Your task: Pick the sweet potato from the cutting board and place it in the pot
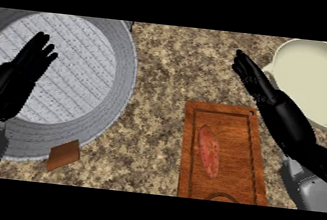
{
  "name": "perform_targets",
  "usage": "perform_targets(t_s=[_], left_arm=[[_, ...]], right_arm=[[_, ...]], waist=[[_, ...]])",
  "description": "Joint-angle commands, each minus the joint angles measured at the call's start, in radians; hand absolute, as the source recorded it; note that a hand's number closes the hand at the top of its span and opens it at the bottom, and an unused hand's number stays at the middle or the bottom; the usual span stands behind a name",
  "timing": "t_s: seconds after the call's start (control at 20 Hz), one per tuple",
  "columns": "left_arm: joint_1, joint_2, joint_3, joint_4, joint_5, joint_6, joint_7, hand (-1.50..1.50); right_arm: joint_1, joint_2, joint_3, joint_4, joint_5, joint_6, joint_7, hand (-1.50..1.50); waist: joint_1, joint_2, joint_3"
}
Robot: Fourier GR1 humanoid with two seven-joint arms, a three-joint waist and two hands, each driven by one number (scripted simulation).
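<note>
Two black hands show over the stone counter (pixel 164 62), and neither one holds anything. The right hand (pixel 261 89) is up with its fingers straight and close together. It sits between the cutting board (pixel 257 162) and the cream pot (pixel 291 50), just past the board's far right corner. The left hand (pixel 13 83) rests at the left side, fingers straight and up, over a big grey round basket (pixel 121 77). A small brown handle tab is fixed to the basket's near edge.

The sweet potato (pixel 208 151) lies on the wooden cutting board. It is long, thin and reddish, and it points away from the robot. No hand touches it. The pot stands at the far right, well apart from the board, and nothing shows inside it.

So the job looks like it has only begun. The picking-up step comes first. I think the right hand should do it, because it is nearer. It needs to come back and down over the middle of the sweet potato, then curl its fingers and thumb across the thin sides. After that comes a lift and a carry over to the pot.
</note>
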Motion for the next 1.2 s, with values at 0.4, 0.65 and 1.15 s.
perform_targets(t_s=[0.4, 0.65, 1.15], left_arm=[[-0.079, -0.11, -0.013, -0.032, -0.052, 0.099, -0.092, 0.0], [-0.081, -0.125, -0.001, 0.003, -0.064, 0.117, -0.114, 0.0], [-0.066, -0.131, -0.001, 0.009, -0.09, 0.124, -0.131, 0.0]], right_arm=[[-0.208, -0.185, -0.129, 0.428, -0.062, 0.432, -0.32, -1.5], [-0.184, -0.24, -0.071, 0.49, 0.062, 0.627, -0.729, -1.5], [-0.272, -0.383, 0.151, 0.588, 0.417, 0.459, -0.967, -1.5]], waist=[[0.063, 0.02, -0.012], [0.037, 0.007, -0.011], [0.037, -0.009, -0.015]])
